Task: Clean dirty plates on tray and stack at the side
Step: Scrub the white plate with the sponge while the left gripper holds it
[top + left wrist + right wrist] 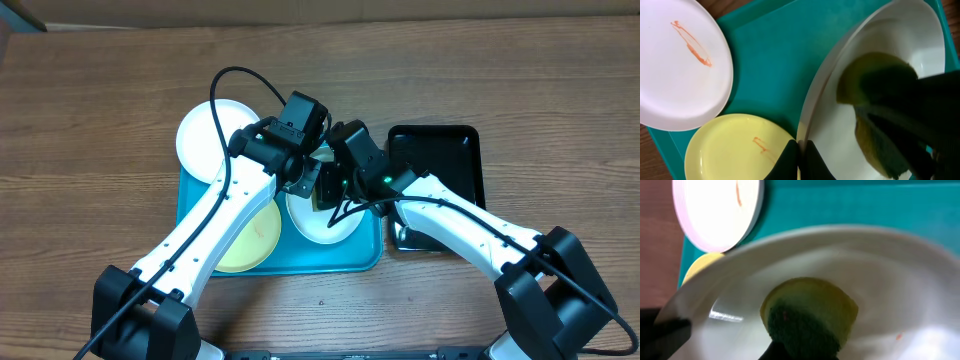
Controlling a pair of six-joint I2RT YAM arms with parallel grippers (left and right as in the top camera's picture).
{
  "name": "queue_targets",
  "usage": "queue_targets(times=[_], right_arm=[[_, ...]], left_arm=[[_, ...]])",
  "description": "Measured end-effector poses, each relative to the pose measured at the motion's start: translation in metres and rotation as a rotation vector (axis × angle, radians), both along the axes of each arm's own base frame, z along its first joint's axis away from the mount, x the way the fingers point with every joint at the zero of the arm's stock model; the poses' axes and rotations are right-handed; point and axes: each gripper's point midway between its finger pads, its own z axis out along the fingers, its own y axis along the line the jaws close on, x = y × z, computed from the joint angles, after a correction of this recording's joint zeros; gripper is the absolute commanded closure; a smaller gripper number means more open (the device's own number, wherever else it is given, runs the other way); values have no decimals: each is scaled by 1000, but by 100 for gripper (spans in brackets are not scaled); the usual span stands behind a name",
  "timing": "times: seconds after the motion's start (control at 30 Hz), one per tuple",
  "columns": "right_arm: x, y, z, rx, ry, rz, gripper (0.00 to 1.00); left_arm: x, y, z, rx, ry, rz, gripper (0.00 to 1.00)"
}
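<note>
On the cyan tray a white plate is tilted up on the right side. My left gripper is shut on its rim. My right gripper is shut on a yellow-green sponge, which is pressed against this plate's face. A small orange speck shows low on the plate. A pale yellow plate with an orange smear lies flat on the tray's left side. Another white plate with an orange streak rests over the tray's far left corner.
A glossy black tray sits just right of the cyan tray, under my right arm. Both arms cross above the tray's middle. Bare wooden tabletop surrounds the trays.
</note>
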Motion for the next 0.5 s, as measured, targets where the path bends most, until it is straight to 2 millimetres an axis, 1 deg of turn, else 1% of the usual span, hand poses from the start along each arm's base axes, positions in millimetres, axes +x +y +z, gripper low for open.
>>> queue_targets(times=[0.3, 0.5], right_arm=[[14, -13, -2, -68, -59, -67, 96], [20, -20, -12, -112, -70, -96, 96]], left_arm=[[-1, -2, 0, -6, 4, -7, 96], [-1, -2, 0, -6, 4, -7, 96]])
